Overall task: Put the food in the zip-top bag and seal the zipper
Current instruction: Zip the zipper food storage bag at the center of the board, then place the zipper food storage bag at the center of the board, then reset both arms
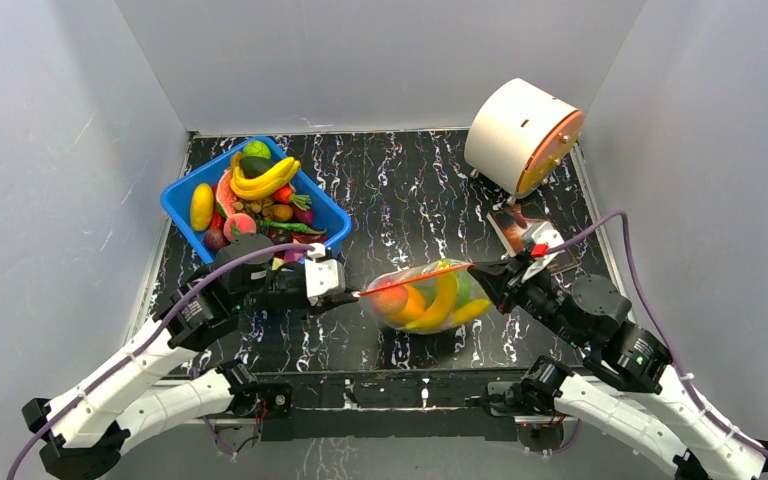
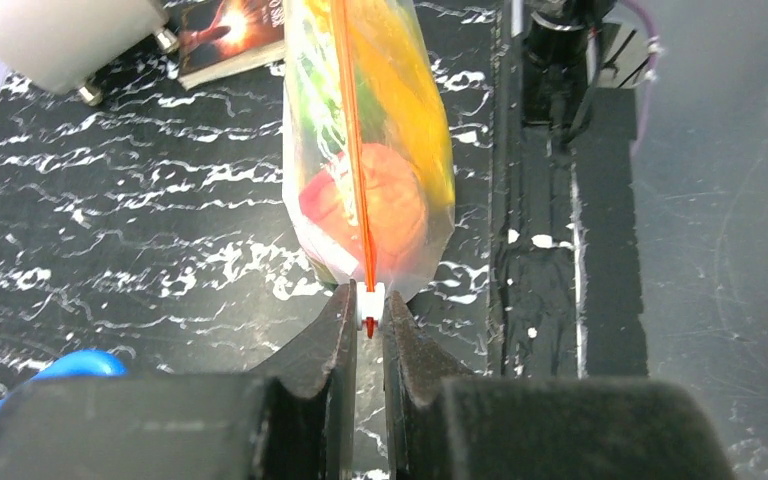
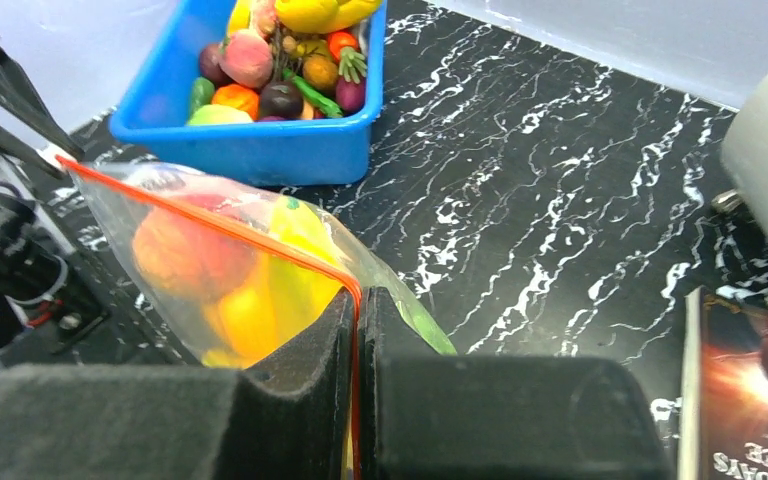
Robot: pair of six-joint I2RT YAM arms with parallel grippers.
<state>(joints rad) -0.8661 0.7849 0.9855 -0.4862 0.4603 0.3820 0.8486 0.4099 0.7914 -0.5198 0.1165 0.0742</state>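
Clenched on the zipper [image 1: 415, 277] from both ends: left gripper [image 2: 369, 305] pinching its white slider [image 2: 369, 301], right gripper [image 3: 358, 300] nipping the opposite corner. Stretched taut between these 2, just right of the blue basket [image 1: 185, 215]: the zip-top bag [image 1: 385, 287], holding the food [image 1: 443, 300], namely banana, peach, green pieces.

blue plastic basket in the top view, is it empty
No, the blue plastic basket holds yellow bananas and other toy food.

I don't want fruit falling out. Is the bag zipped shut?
Looks shut: the zipper is one thin line along the bag, slider pinched by the left tool.
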